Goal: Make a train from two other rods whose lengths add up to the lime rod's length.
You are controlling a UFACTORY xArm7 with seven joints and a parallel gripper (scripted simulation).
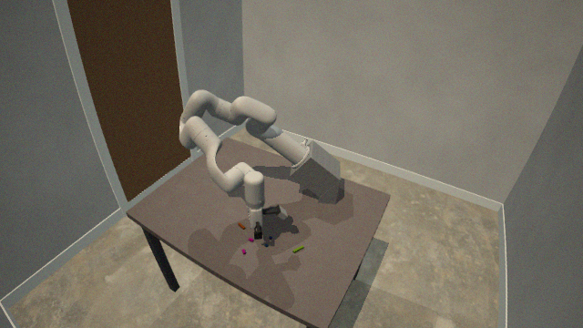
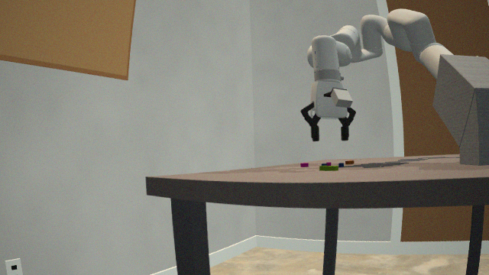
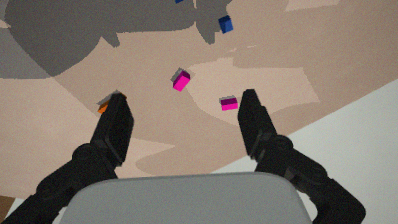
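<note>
The lime rod (image 1: 298, 249) (image 2: 328, 168) lies flat, apart from the others; the wrist view does not show it. An orange rod (image 1: 241, 226) (image 2: 349, 162) (image 3: 103, 107) is partly hidden by the left finger in the wrist view. One magenta rod (image 1: 250, 240) (image 2: 328, 163) (image 3: 181, 80) lies nearer the orange one; a second magenta rod (image 1: 243, 251) (image 2: 304, 165) (image 3: 229, 104) lies farther out. One blue rod (image 1: 266, 245) (image 2: 324, 164) (image 3: 226, 24) and another blue rod (image 1: 271, 238) (image 2: 341, 165) (image 3: 179, 1) lie apart. My gripper (image 1: 258, 237) (image 2: 330, 138) (image 3: 185, 105) is open and empty, above the table.
The rods lie separately on the brown table (image 1: 182, 191) (image 2: 237, 176). The arm's grey base block (image 1: 319, 175) (image 2: 464, 114) stands at the table's far side. Shadows of the arm fall across the table around the blue rods.
</note>
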